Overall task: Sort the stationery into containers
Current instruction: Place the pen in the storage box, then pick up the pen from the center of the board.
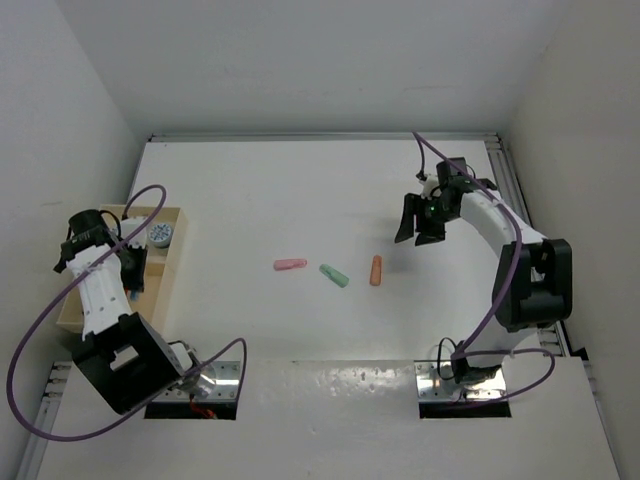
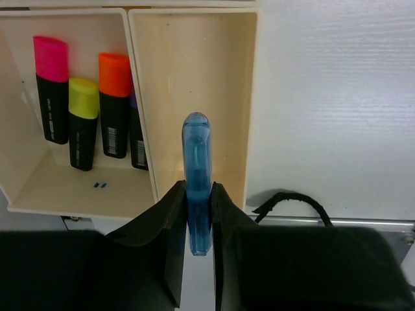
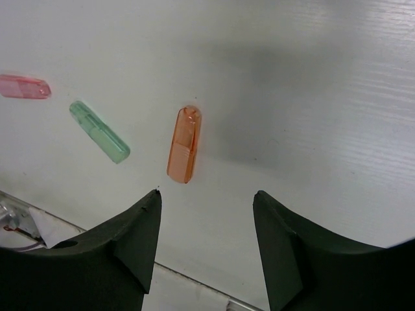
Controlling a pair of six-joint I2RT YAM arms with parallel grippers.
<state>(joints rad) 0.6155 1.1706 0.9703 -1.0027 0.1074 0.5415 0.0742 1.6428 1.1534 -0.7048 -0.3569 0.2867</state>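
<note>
Blue stub (image 2: pixel 196 149): pinched by left pincer (image 2: pixel 198 189); axis ran along empty compartment (image 2: pixel 201 65) of wooden tray (image 2: pixel 253 97), above it.
Right pincer (image 3: pixel 207 194): stood spread.

A white table (image 1: pixel 300 200) was seen filling the middle of the top view, and its surface was shown faintly ribbed in the wrist views. It was enclosed by a pale back wall (image 1: pixel 300 60) across the top of the frame, a left wall (image 1: pixel 50 120) and a right wall (image 1: pixel 590 100). An aluminium rail (image 1: pixel 503 175) was laid along the table's right edge, and another rail (image 1: pixel 57 378) was seen at the lower left. A glossy white panel (image 1: pixel 330 430) was set across the bottom of the frame. A shiny metal plate (image 1: pixel 225 377) was let into its upper edge left of centre, and a second metal plate (image 1: pixel 430 380) right of centre.
</note>
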